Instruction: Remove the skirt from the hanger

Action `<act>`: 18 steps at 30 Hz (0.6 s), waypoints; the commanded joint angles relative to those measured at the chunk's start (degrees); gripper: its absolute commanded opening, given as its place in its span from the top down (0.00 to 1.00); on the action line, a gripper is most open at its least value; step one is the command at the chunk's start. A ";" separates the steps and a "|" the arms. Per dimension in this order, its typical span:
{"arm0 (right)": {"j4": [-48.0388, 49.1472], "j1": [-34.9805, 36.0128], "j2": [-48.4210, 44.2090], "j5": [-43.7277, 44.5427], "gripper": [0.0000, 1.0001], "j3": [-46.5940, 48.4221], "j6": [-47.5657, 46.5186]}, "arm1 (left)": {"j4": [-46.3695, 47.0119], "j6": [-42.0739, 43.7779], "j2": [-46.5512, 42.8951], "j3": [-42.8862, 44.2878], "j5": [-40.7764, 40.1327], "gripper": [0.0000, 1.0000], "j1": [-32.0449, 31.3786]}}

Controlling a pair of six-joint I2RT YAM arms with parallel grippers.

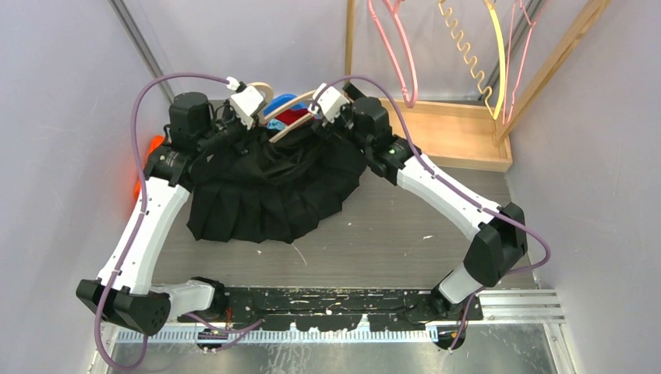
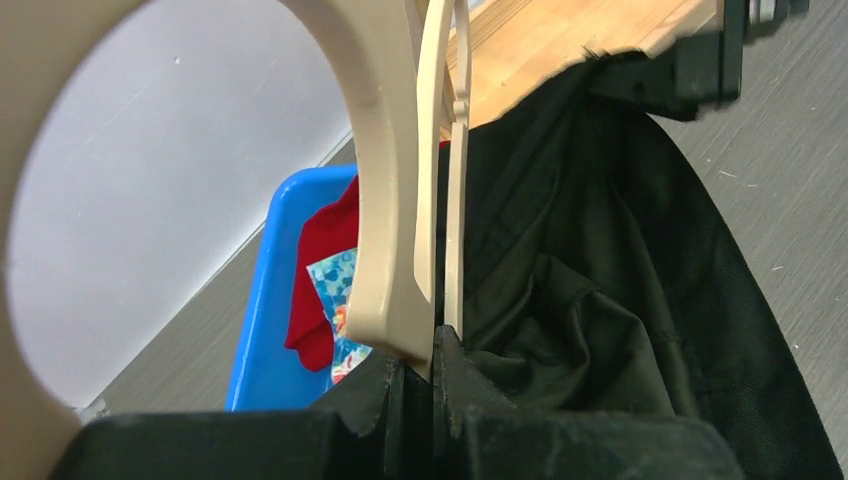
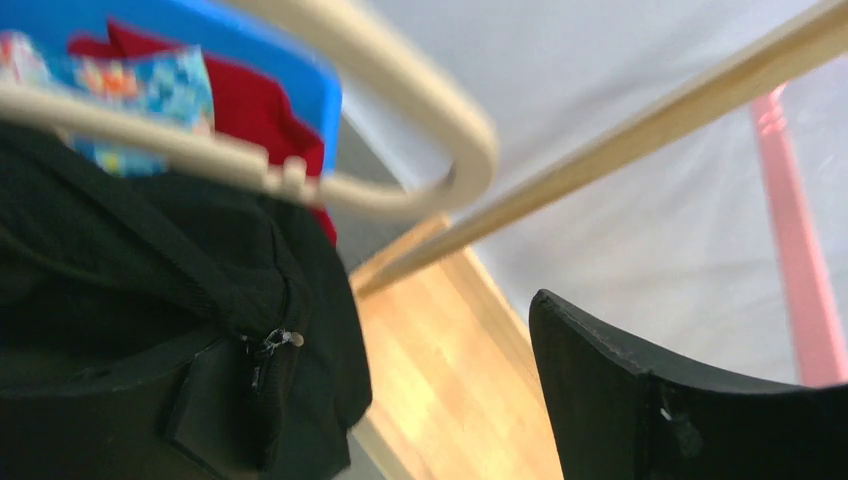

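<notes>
The skirt [image 1: 265,195], black and pleated, lies fanned on the table [image 1: 405,226] below and between the two claws. Its hem spreads toward the arm bases and its waist is bunched up against the hanger [image 1: 282,118]. The cream hanger spans from one claw to the other, above the waist.

The left claw [image 2: 432,350] is clamped on the hanger. Its dark fingers [image 2: 470,390] press together on the thin flat end, and the hanger's broad curved arm rises straight ahead of it. Just right of this claw the skirt's cloth hangs in folds toward the table, touching the hanger's thin bar.

The right claw [image 3: 385,350] stands with its jaws apart. One finger [image 3: 650,400] shows on its right. The other, on its left, lies against the skirt's waist by the zip [image 3: 268,343]. Nothing is gripped between them. The hanger's rounded end curves just above and ahead of this claw, with its lower bar against the waist. Whether a clip bites the cloth there I cannot tell.

Beyond the hanger, ahead of both claws, sits a blue bin [image 1: 284,100] holding a red cloth [image 1: 295,117] and a patterned cloth [image 2: 335,290]. To the right claw's right and farther off is a wooden rack [image 1: 456,132], with pink hangers [image 1: 394,54] and a yellow hanger [image 1: 496,62] hanging over it.
</notes>
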 commanded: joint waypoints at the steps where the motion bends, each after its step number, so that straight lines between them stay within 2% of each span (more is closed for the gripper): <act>1: 6.91 0.03 0.99 -0.23 0.10 12.34 5.88 | 2.99 -0.56 0.23 0.82 1.25 1.00 0.72; 5: 1.73 1.38 3.04 -8.26 0.13 22.48 16.43 | 4.78 -1.47 0.45 -0.45 1.15 1.00 0.70; 8: -0.77 1.98 2.20 -14.48 0.14 22.51 21.41 | 5.99 -1.41 1.64 -0.03 0.81 1.00 0.71; 11: -3.39 3.81 0.74 -16.57 0.14 16.97 20.28 | 7.31 -1.83 4.73 1.94 0.94 1.00 0.76; 18: -9.52 6.15 -4.21 -13.97 0.11 2.90 21.60 | 7.07 -0.47 11.59 9.34 0.36 1.00 0.92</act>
